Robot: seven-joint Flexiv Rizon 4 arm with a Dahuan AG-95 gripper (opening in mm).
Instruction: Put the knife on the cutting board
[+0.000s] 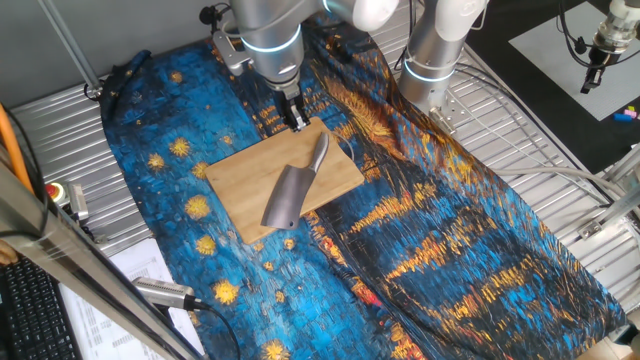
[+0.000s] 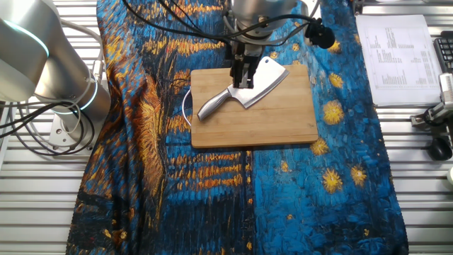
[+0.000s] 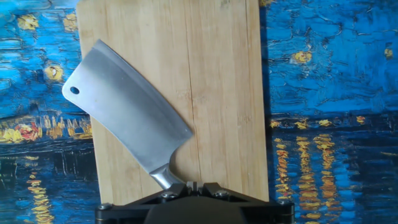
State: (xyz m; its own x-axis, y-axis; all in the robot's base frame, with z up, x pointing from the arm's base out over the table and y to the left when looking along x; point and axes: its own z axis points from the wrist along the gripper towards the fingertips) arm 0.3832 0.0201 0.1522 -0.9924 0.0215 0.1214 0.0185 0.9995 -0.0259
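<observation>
The knife [image 1: 293,190] lies flat and diagonal on the cutting board [image 1: 240,185], its blade hanging slightly over the near edge. In the other fixed view the knife [image 2: 263,79] rests on the cutting board [image 2: 283,117] with the handle pointing lower left. My gripper [image 1: 297,118] hovers over the board's far edge near the handle end, and it shows as the gripper [image 2: 243,73] above the blade's heel. In the hand view the knife [image 3: 124,106] and cutting board [image 3: 217,74] fill the middle of the frame. The gripper [image 3: 193,185] is shut there, with nothing between its fingers and the handle passing below.
A blue and orange starry cloth [image 1: 450,230] covers the table. A second arm base [image 1: 435,60] stands at the back. A silver-and-black tool with cable [image 1: 165,292], papers [image 1: 140,265] and a keyboard [image 1: 30,310] lie at the near left.
</observation>
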